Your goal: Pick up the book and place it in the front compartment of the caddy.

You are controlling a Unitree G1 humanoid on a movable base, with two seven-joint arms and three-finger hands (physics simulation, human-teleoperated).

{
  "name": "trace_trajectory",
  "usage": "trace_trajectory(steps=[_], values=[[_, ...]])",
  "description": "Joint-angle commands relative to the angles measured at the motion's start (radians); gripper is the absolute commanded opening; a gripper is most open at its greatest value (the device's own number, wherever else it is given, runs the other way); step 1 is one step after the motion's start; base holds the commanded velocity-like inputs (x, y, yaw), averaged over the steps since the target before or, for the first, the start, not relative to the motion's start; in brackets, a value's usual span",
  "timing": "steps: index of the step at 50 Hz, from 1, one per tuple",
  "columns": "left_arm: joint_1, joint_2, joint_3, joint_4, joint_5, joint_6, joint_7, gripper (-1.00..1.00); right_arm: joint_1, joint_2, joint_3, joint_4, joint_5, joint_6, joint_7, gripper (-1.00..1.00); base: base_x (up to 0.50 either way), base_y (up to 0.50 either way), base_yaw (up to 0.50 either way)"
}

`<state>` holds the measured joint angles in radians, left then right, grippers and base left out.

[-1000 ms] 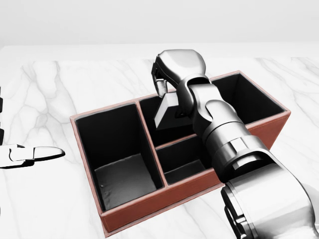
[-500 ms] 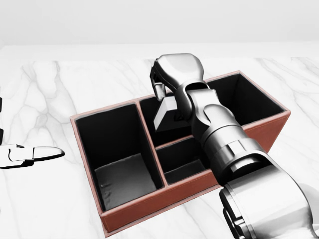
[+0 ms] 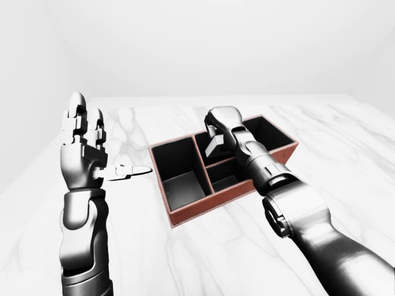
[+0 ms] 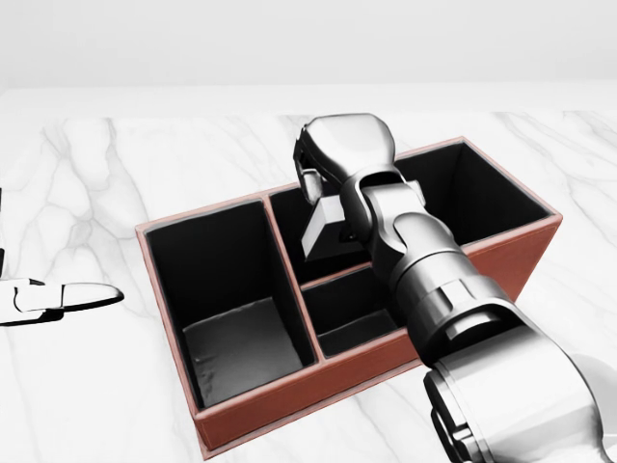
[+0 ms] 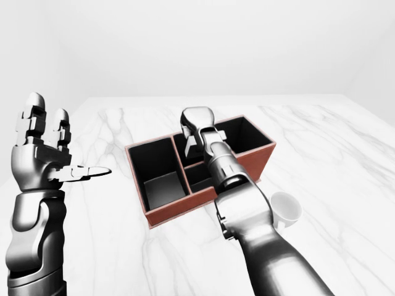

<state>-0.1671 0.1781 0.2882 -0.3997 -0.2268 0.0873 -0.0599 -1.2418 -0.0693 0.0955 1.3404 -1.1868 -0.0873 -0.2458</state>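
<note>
Rectangular reddish-brown caddy with four black-lined compartments on the white marbled worktop. Right robot hand reaching down over the upper middle compartment, fingers closed around the pale grey book. Book tilted, lower part already below the caddy rim, upper part hidden by the hand. Left robot hand raised upright, well apart from the caddy on the left of the left-eye view, fingers spread and holding nothing. Small white round cup on the worktop, just right of the right forearm in the right-eye view.
</note>
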Motion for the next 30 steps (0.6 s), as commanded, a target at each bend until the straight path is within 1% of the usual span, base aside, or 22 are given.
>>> trace_trajectory(steps=[1, 30], values=[[-0.002, 0.0, -0.002, 0.005, 0.001, 0.0, 0.0, 1.0, -0.003, 0.001, -0.003, -0.009, -0.038, 0.0, -0.041, -1.0, 0.0, 0.0, 0.0], [0.002, -0.001, 0.0, -0.001, 0.0, 0.0, 0.0, 1.0, 0.003, 0.006, -0.002, -0.009, -0.056, 0.0, -0.054, -1.0, 0.0, 0.0, 0.0]])
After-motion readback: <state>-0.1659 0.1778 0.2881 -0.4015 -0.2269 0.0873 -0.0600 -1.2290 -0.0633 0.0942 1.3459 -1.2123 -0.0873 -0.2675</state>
